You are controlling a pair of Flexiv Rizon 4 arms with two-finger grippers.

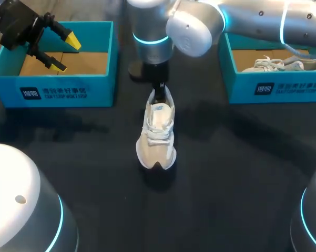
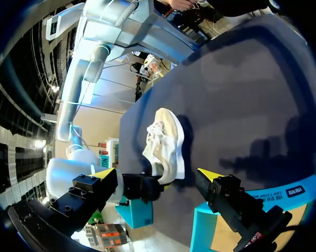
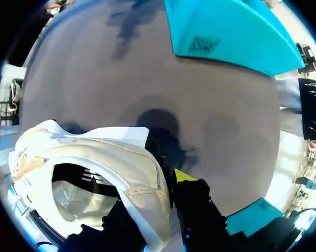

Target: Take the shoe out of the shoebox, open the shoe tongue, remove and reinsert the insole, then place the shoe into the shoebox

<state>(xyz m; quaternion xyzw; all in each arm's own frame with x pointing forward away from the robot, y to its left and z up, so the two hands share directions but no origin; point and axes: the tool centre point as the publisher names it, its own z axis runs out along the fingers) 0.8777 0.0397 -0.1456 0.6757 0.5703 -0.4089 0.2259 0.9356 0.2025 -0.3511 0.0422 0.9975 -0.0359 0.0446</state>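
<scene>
**Shoe** [image 1: 158,131]: white, held sole down just off the table at mid-table, toe toward me and not in either box.

Well to the left of the shoe the left shoebox [image 1: 52,92] stands open. My left gripper [image 1: 64,52] hangs over it, jaws apart and holding nothing.

At the shoe's heel is my right gripper [image 1: 159,94], whose arm comes in from the right past the middle. Its jaws are clamped on the heel rim. In the right wrist view one finger [image 3: 185,176] lies against the outside of the rim, and the other appears to sit inside it.

Well to the right of the shoe, the right shoebox [image 1: 284,89] holds a second shoe [image 1: 273,64].

**Risks, as I judge them:** a pinch on the soft heel rim alone may slip or fold it. The shoe could tip or swivel about the heel when the tongue is pulled. The laces lying across the tongue may resist.

**Room:** bare table [image 1: 226,173] shows on both sides of the shoe and before its toe, and both boxes stand well apart from it. The right arm crowds the space behind the heel, so the left arm would best approach from the shoe's left.
</scene>
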